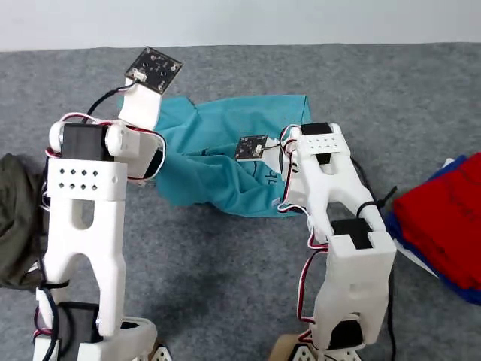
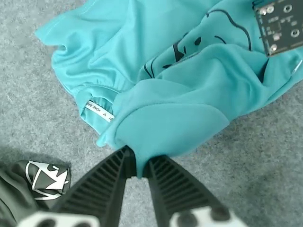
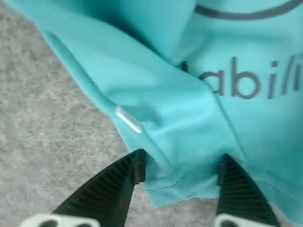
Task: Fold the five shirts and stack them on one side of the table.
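The left end effector (image 2: 138,165) pinches a fold of the teal shirt (image 2: 180,109); the right end effector (image 3: 182,166) gapes wide astride its hem.

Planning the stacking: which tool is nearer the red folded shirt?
Right. The right tool straddles the hem of the teal shirt, toward the red shirt; the left tool pinches its far side.

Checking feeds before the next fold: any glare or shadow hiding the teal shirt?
High view: even light, no glare on the teal shirt. Left wrist view: soft shadow under the fold the left hand pinches. Right wrist view: one dark crease; the hem by the open right hand is well lit.
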`<move>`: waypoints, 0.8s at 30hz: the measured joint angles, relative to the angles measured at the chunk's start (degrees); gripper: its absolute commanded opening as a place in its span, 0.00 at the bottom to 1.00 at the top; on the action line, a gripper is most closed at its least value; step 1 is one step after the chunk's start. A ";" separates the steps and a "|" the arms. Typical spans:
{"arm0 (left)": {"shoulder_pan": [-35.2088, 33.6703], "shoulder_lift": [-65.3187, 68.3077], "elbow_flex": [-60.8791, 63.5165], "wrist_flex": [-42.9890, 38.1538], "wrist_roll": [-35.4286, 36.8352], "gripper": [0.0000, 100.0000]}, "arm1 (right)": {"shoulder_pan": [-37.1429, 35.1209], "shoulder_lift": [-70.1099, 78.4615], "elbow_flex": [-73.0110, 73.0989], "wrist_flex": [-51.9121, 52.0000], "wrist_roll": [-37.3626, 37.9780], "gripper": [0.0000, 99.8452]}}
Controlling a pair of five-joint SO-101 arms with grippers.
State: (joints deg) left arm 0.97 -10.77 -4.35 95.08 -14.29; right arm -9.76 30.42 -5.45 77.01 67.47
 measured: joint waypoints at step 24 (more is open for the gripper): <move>0.00 0.00 -10.20 3.16 0.00 0.00 | 2.99 -12.04 -24.18 23.12 -1.85 0.01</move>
State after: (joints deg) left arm 0.97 -10.77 -14.55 98.24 -14.29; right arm -6.77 18.37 -29.63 100.13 65.63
